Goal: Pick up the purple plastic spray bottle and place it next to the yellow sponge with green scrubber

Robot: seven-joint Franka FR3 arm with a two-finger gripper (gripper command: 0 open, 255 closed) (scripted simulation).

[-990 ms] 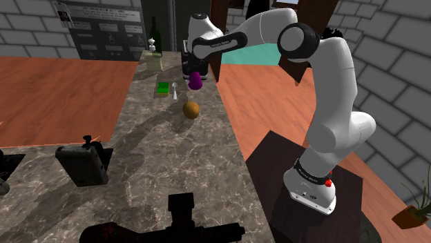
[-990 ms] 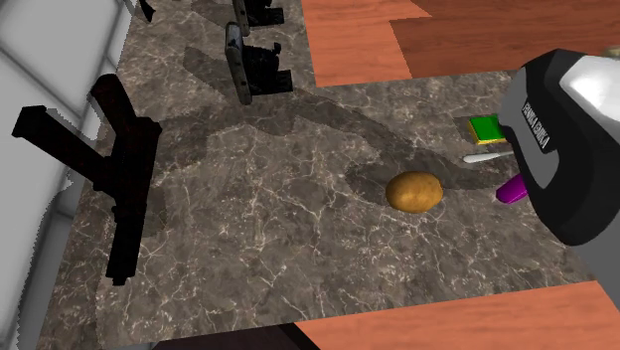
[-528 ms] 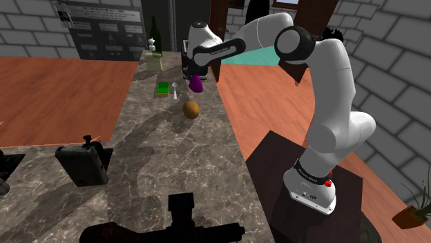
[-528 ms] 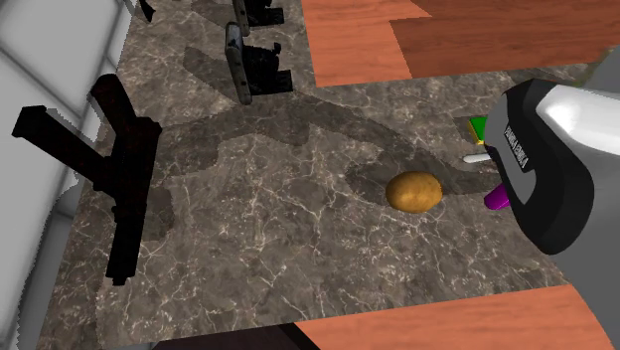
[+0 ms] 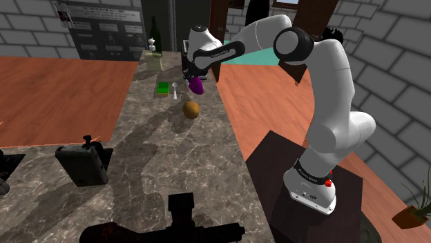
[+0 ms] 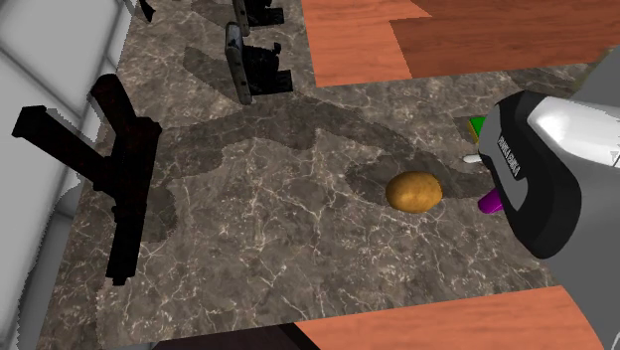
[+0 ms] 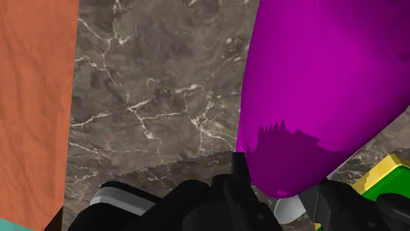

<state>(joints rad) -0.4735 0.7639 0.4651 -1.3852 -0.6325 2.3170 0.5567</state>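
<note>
Purple spray bottle [image 5: 197,85], long axis tilted, clasped by gripper [image 5: 190,76]

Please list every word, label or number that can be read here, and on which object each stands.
"FRANKA EMIKA": white letters on the arm's black cover, second exterior view.
White lettering on the forearm, shoulder view: too small to read.
Dark wall board, shoulder view: its panels are too blurred to read.

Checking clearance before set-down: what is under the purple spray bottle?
Dark marbled countertop shows below the purple spray bottle, and a corner of the yellow-and-green sponge peeks out beside it. The bottle's body covers whatever lies directly beneath it.
</note>
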